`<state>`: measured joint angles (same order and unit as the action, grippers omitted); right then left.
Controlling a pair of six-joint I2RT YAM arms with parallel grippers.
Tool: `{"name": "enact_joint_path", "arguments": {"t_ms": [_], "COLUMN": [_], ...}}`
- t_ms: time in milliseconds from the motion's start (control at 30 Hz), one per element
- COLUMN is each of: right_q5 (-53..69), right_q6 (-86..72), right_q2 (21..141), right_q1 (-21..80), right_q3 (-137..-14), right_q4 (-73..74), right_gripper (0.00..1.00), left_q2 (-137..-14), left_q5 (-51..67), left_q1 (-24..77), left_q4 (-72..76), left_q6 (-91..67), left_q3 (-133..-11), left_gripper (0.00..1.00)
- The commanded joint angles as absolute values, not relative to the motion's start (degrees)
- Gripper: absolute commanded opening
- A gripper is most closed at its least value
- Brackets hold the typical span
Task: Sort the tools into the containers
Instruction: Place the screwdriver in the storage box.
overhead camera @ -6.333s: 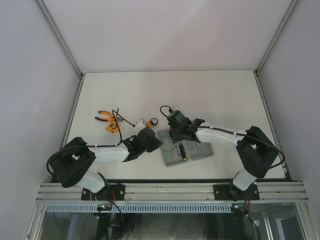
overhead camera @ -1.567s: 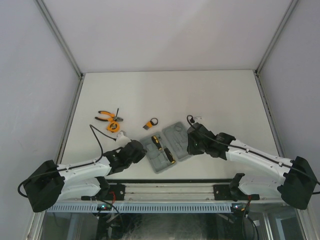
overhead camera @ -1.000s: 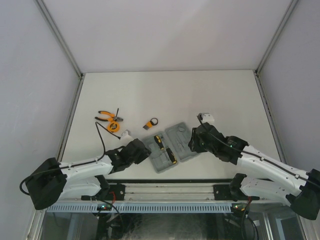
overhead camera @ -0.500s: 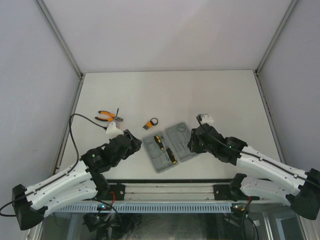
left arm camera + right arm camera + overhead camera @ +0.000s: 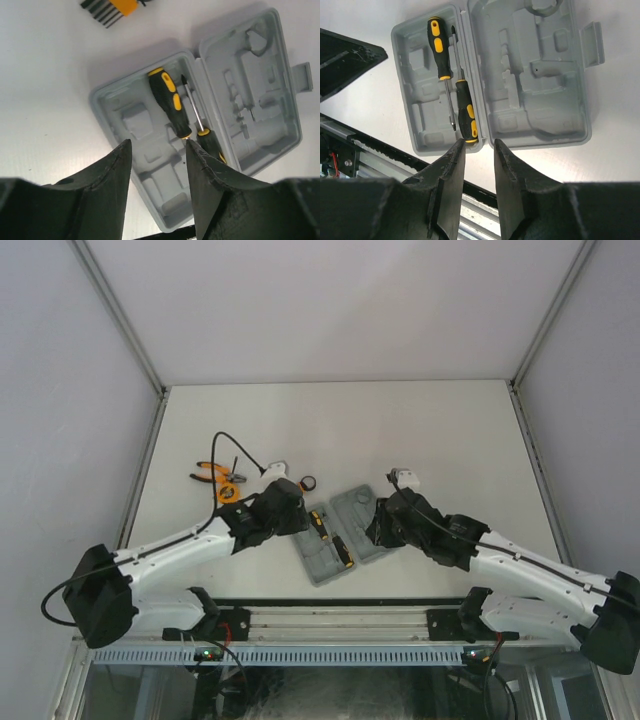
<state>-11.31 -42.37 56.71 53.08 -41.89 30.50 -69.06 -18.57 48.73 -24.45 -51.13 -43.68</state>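
The grey case lies open near the table's front (image 5: 352, 508), both halves facing up (image 5: 260, 100) (image 5: 540, 75). Two yellow-and-black screwdrivers (image 5: 170, 107) (image 5: 438, 42) lie in its left half. My left gripper (image 5: 156, 150) is open and empty above that half's far end; in the top view it is at the case's left edge (image 5: 292, 518). My right gripper (image 5: 478, 145) is open and empty above the case's front edge (image 5: 374, 530). The hex-key set (image 5: 107, 6) (image 5: 306, 483) lies behind the case. The orange-handled pliers (image 5: 207, 472) lie at the far left. The tape measure lies beside the pliers.
The left arm (image 5: 180, 545) stretches over the table's left side and its cable loops above the pliers. A left finger (image 5: 345, 55) shows at the left edge of the right wrist view. The metal rail (image 5: 340, 620) runs along the front.
The left arm has swung up and slightly left, and its gripper is still at the case's left edge. The right gripper has moved up and right, over the case's right half. The tools have not moved.
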Motion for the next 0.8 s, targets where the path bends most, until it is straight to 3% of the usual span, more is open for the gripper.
{"name": "enact_joint_path", "arguments": {"t_ms": [0, 767], "right_q5": [-12.3, -9.1], "right_q6": [-44.4, -45.4], "right_q2": [57.2, 61.9], "right_q1": [53.3, 53.3], "right_q3": [-42.0, -40.3], "right_q4": [27.5, 23.0], "right_gripper": [0.28, 0.26], "left_q2": [-72.1, -88.2], "left_q5": [-14.5, -7.8], "left_q1": [48.5, 44.9], "left_q4": [-19.6, -12.6], "left_q6": [-48.9, -48.9], "left_q3": [-48.4, -51.5], "left_gripper": [0.51, 0.36]}}
